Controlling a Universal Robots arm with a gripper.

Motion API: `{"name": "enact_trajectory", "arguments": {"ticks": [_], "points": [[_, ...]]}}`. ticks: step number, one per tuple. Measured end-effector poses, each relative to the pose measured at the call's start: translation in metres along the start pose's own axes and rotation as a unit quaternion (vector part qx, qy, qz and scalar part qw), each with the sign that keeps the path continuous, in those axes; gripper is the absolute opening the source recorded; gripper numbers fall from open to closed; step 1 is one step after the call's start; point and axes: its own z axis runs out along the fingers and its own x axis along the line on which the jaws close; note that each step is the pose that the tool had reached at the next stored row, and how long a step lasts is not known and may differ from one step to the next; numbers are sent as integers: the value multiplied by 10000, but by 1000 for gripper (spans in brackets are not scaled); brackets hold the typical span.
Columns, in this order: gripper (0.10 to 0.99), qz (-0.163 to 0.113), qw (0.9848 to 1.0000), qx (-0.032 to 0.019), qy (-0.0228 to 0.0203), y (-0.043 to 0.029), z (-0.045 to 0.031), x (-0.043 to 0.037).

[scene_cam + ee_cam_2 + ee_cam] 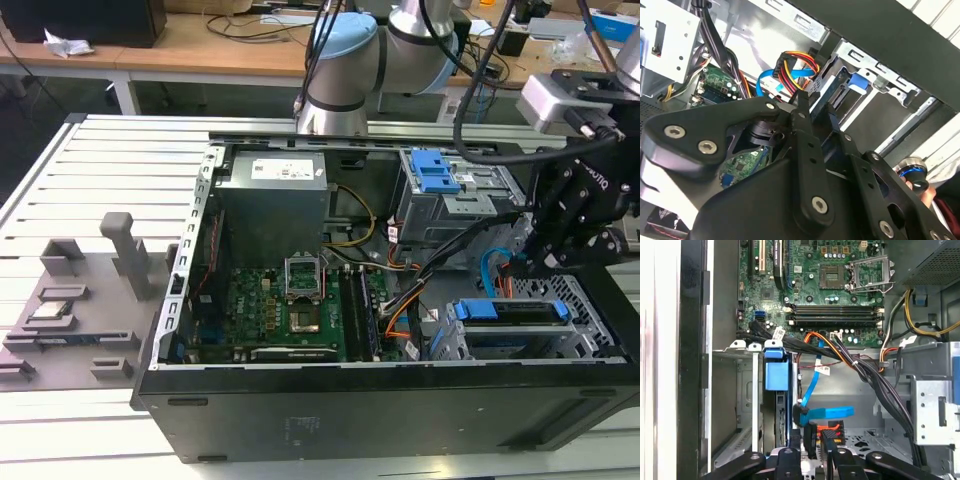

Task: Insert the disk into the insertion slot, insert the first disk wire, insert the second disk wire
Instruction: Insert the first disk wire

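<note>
The disk, a silver drive in a blue carrier, sits in the insertion slot of perforated metal at the exterior view's lower right. In the first wrist view the disk stands edge-on in the bay. A blue flat wire ends in a black plug right beside the disk's rear edge. My gripper hangs just behind the disk. Its fingers are apart and empty, short of a black plug with red and orange leads. In the second wrist view that coloured wire bundle is close to the disk.
The open case holds a green motherboard, a grey power supply and a taller grey cage with a blue latch. A thick black cable bundle crosses next to the bay. The black case wall runs along the front.
</note>
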Motion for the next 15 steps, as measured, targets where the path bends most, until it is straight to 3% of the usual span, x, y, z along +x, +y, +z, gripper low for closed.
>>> {"name": "enact_trajectory", "arguments": {"ticks": [6,7,8,10,11,15], "points": [[302,1,10000,1,22,-2,32,0],[290,1,10000,1,25,-1,32,0],[220,1,10000,1,29,-1,32,0],[220,2,10000,1,35,-1,32,0],[165,2,10000,1,37,-1,32,0],[165,3,10000,1,47,-2,33,26]]}}
